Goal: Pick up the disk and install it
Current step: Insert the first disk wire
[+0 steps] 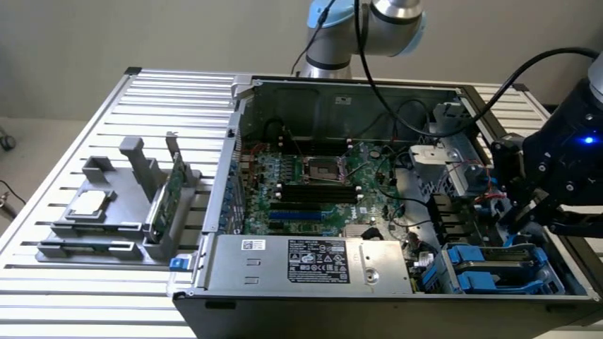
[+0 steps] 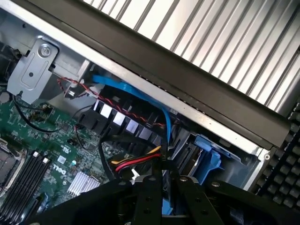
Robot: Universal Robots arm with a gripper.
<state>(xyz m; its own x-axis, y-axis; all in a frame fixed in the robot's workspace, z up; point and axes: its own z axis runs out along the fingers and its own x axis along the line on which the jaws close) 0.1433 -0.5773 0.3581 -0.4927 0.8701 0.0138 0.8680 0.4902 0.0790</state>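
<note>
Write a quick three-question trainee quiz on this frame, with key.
1. True or false: the green card stands in the grey fixture outside the case.
2. In the exterior view, the gripper is nearest to: A) the fixture B) the blue carriers at the exterior view's right C) the power supply.
3. What does the case rest on?

Key: 1 true; 2 B; 3 a slatted metal table.
</note>
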